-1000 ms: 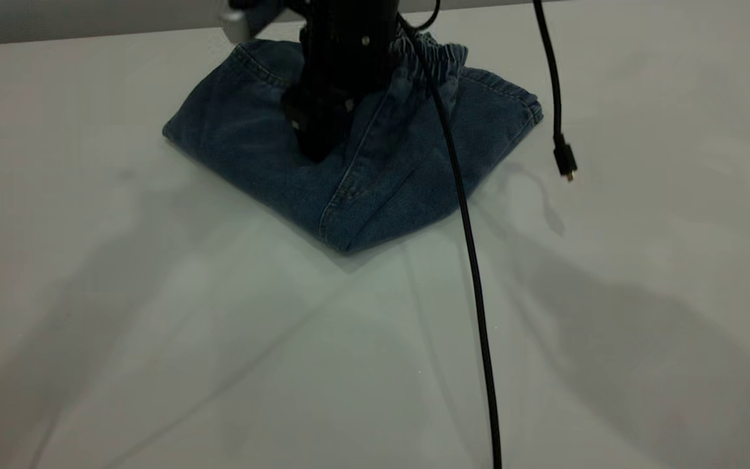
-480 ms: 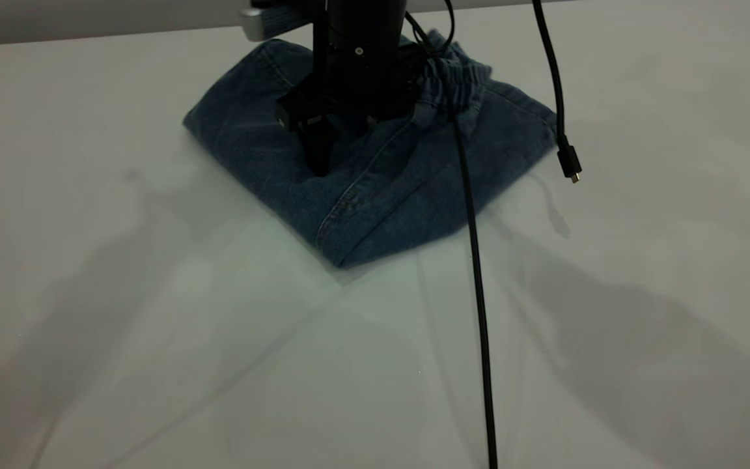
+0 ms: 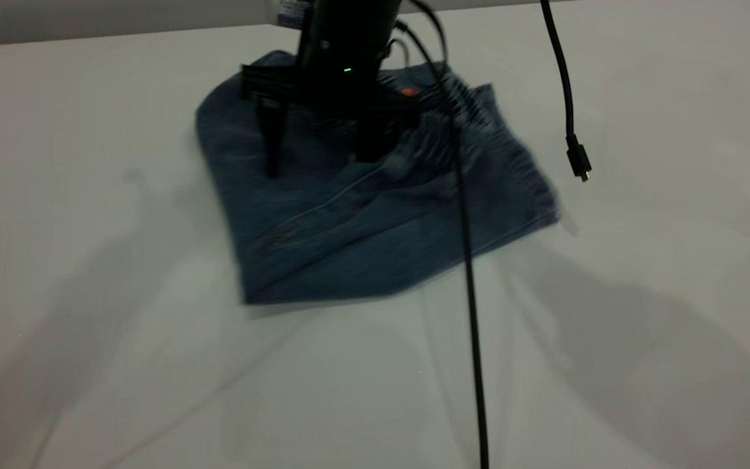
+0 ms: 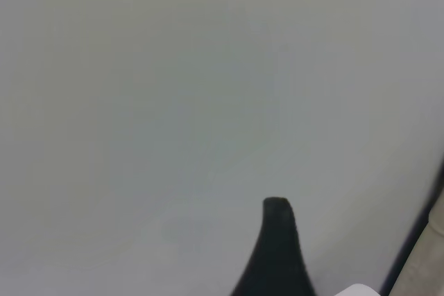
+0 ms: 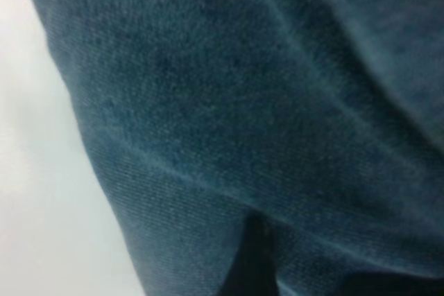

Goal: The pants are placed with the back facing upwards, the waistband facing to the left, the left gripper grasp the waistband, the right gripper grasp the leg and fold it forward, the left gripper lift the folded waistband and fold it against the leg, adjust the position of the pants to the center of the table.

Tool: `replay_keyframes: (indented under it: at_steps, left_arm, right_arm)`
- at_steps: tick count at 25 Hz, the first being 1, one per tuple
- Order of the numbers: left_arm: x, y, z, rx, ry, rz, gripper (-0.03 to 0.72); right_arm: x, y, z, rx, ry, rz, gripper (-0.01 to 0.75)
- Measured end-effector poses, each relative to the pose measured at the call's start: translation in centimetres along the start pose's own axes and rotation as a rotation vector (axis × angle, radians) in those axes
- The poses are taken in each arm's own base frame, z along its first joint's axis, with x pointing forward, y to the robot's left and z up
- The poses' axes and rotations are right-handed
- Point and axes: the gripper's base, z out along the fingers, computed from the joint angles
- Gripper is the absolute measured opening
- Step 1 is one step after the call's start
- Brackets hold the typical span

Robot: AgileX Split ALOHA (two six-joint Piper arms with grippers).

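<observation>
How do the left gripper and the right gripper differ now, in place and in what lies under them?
The right gripper is over the pants, its fingers spread apart and pointing down at the denim. The left gripper is over bare table, with no denim near it. The right gripper shows in the exterior view, while the left gripper shows only as a black tip in its wrist view. Both are black.

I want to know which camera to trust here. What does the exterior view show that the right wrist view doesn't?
Only the exterior view shows the whole folded pants, the gathered waistband, the right gripper with fingers spread on the denim, a hanging cable and a loose plug. Only the right wrist view shows the denim weave close up. Both show blue denim lying on the white table.
</observation>
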Motion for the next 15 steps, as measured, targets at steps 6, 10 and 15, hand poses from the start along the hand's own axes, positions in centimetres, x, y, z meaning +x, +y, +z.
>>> replay_keyframes:
  at_steps: [6,10,15]
  left_arm:
    - [0.0,0.0,0.0,0.001,0.0,-0.001,0.508]
    - [0.0,0.0,0.0,0.001,0.0,-0.001,0.508]
    - [0.0,0.0,0.0,0.001,0.0,-0.001,0.508]
  right_arm:
    - [0.3,1.4,0.7,-0.062,-0.04,0.115,0.568]
    - [0.0,1.6,0.8,-0.071,-0.075,0.172,0.568]
    - [-0.3,1.4,0.7,-0.054,-0.113,0.218,0.566]
